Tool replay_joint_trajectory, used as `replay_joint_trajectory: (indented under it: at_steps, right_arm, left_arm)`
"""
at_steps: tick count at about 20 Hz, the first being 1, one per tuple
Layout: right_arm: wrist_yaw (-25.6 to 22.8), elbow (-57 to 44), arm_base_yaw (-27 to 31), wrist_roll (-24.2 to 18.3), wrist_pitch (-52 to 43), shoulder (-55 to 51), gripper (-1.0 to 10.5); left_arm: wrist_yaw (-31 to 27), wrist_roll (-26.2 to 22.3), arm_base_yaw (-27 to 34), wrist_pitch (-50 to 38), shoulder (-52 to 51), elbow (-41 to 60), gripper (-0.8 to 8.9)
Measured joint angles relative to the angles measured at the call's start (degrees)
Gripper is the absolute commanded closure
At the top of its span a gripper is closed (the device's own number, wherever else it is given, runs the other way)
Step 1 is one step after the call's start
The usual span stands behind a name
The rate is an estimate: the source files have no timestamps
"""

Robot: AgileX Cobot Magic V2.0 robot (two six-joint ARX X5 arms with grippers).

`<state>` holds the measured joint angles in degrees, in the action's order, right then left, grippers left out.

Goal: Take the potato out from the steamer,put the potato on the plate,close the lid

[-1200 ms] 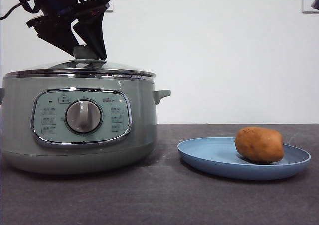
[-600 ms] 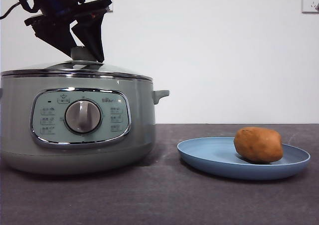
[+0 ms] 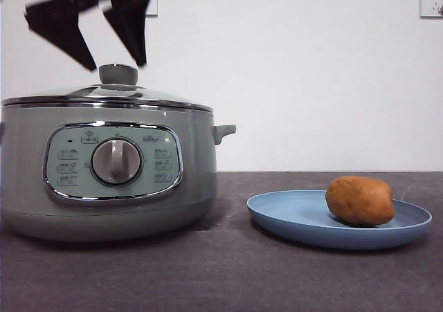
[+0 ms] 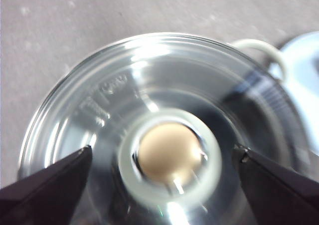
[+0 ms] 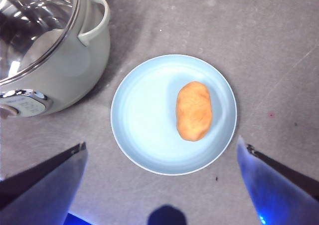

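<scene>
The sage-green steamer (image 3: 111, 167) stands at the left with the glass lid (image 3: 104, 94) resting on it. My left gripper (image 3: 104, 46) hovers open just above the lid's knob (image 3: 118, 74), its jaws apart on either side and touching nothing. From the left wrist the knob (image 4: 169, 152) sits centred between the spread jaws of the left gripper (image 4: 162, 160). The orange-brown potato (image 3: 360, 200) lies on the light blue plate (image 3: 291, 218) at the right. My right gripper (image 5: 162, 157) is open, high over the plate (image 5: 144, 115) and potato (image 5: 194, 111).
A small side handle (image 3: 225, 130) sticks out of the steamer toward the plate. The dark table (image 3: 221, 277) stretches in front of both. Wall sockets (image 3: 430, 2) sit on the white wall behind.
My left gripper has let go of the lid's knob, opened wide and risen slightly. The lid stays on the steamer. Potato and plate have not moved.
</scene>
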<state>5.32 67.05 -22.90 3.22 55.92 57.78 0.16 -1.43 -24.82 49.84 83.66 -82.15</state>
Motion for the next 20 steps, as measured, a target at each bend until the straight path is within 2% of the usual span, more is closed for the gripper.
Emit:
replay_joint_trajectory:
  at_steps: [2, 4, 6, 7, 8, 9, 12, 16, 20]
  right_arm:
    - [4.9, 0.0, 0.0, 0.0, 0.0, 0.0, 4.5]
    - [12.4, 0.0, 0.0, 0.0, 0.0, 0.0, 4.5]
    - [18.5, 0.0, 0.0, -0.1, 0.0, 0.0, 4.6]
    - [19.4, 0.0, 0.0, 0.0, 0.0, 0.0, 5.7]
    - [19.6, 0.0, 0.0, -0.2, 0.0, 0.0, 7.9]
    - [19.6, 0.0, 0.0, -0.4, 0.0, 0.0, 9.7]
    - [19.6, 0.0, 0.0, -1.1, 0.0, 0.0, 9.5]
    - [18.5, 0.0, 0.0, -1.3, 0.0, 0.0, 9.5]
    - [18.5, 0.0, 0.0, -1.5, 0.0, 0.0, 9.5]
  left_arm:
    - [6.4, 0.0, -0.1, 10.9, 0.0, -6.1, 3.43]
    - [14.5, -0.3, -0.3, 21.0, 0.0, -11.8, 3.43]
    - [19.0, -1.8, -1.4, 26.5, -0.2, -15.8, 3.55]
    - [19.1, -2.6, -2.2, 26.6, -0.4, -16.5, 4.57]
    - [19.1, -3.6, -2.9, 26.6, -0.5, -16.8, 7.11]
    - [19.1, -4.5, -3.3, 26.6, -0.5, -16.8, 8.19]
    - [19.1, -6.5, -3.8, 26.6, -0.4, -16.8, 8.21]
    - [19.1, -6.0, -4.0, 26.5, -0.4, -16.8, 8.17]
    - [19.1, -5.8, -4.0, 21.6, -0.4, -16.8, 8.17]
